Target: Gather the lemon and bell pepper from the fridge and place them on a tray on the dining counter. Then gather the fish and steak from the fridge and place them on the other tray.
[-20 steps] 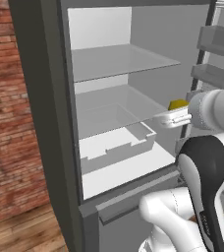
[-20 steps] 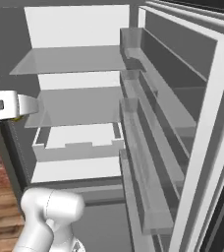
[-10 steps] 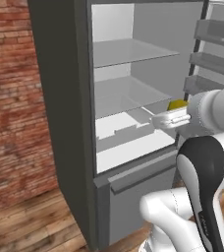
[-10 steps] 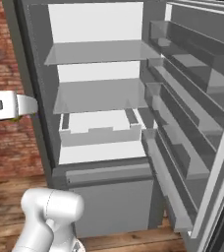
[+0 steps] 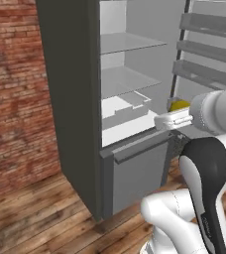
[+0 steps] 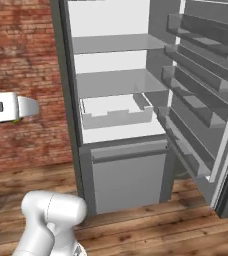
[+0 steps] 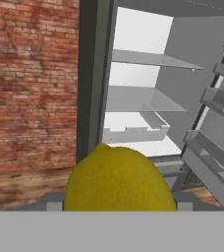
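Step in hand: carrying the lemon (image 7: 120, 179) away from the fridge (image 5: 70, 99) toward the dining counter, as I judge it.
Gripper: the gripper (image 5: 177, 116) is clamped on the lemon; in the hand view the fruit sits right against the camera, and in the left base view a yellow edge pokes out just behind the white hand.
Lemon: held in the air, in front of the open fridge and level with its drawer (image 6: 117, 111).
Fridge: door (image 6: 206, 85) swung wide, 2 glass shelves and the door racks look bare from here.
Other 3 items: bell pepper, fish and steak I cannot spot.
Doing it well: keep the squeeze steady, since a round, waxy fruit may roll between 2 flat fingers.
Path: swing clear of the door racks and the fridge's side wall.
Release: lower onto the tray before letting go, so it does not roll off.
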